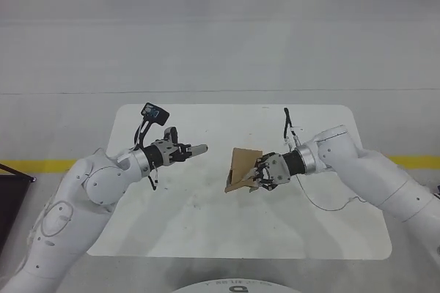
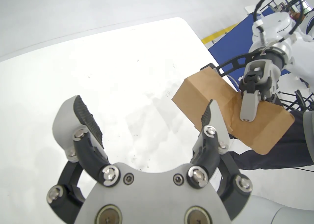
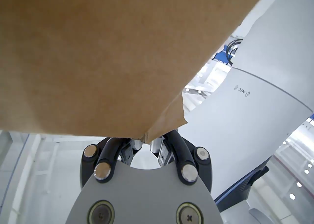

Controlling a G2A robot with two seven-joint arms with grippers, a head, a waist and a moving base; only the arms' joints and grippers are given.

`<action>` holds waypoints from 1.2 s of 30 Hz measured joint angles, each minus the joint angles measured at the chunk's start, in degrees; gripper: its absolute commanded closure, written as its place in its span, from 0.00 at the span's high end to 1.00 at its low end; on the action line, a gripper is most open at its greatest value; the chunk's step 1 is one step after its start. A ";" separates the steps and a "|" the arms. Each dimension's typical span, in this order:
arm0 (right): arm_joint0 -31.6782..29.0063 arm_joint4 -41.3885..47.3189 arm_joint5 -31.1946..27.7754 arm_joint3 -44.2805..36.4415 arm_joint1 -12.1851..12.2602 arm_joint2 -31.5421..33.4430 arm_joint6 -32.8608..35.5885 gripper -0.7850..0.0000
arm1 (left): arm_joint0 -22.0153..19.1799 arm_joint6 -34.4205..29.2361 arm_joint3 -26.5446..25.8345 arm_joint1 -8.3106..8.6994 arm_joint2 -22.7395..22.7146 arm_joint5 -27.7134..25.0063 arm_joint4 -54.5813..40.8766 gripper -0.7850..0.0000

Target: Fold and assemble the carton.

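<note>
Right end effector (image 1: 258,178) is clenched on the carton (image 1: 243,167), gripping the brown cardboard at the edge nearest its own wrist. In the left wrist view, one grey finger (image 2: 249,102) lies flat against the carton's outer face just past a fold line. The other finger is hidden behind the cardboard. The carton juts out ahead of this end effector toward the left arm, tilted, with one panel bent along a crease. From the right wrist view the cardboard spreads wide directly in front of the fingers, and a small ragged tear (image 3: 182,113) shows in the edge right beside the grip. Whether the carton's lower edge touches the bench (image 1: 205,220) or hangs just above it cannot be told.

Left end effector (image 1: 198,149) is released. Its two ribbed pads (image 2: 85,117) stand wide apart with nothing between them. It hangs over the bench with its fingers pointed at the carton, which sits ahead of it and apart from it. A stretch of bare white bench top lies between the two end effectors. Seen from the left wrist, the carton's folded corner appears just past one fingertip without contact.
</note>
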 measured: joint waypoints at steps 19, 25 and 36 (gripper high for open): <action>3.09 14.10 -0.11 5.68 -0.69 -7.55 -4.79 0.00 | 0.00 0.00 0.00 0.00 0.00 0.00 0.00 1.00; 8.34 30.17 -0.11 6.91 -1.57 -15.41 -19.03 0.00 | 0.00 0.00 0.00 0.00 0.00 0.00 0.00 1.00; 10.61 59.17 -0.11 6.47 -3.91 -15.24 -48.63 1.00 | 0.00 0.00 0.00 0.00 0.00 0.00 0.00 1.00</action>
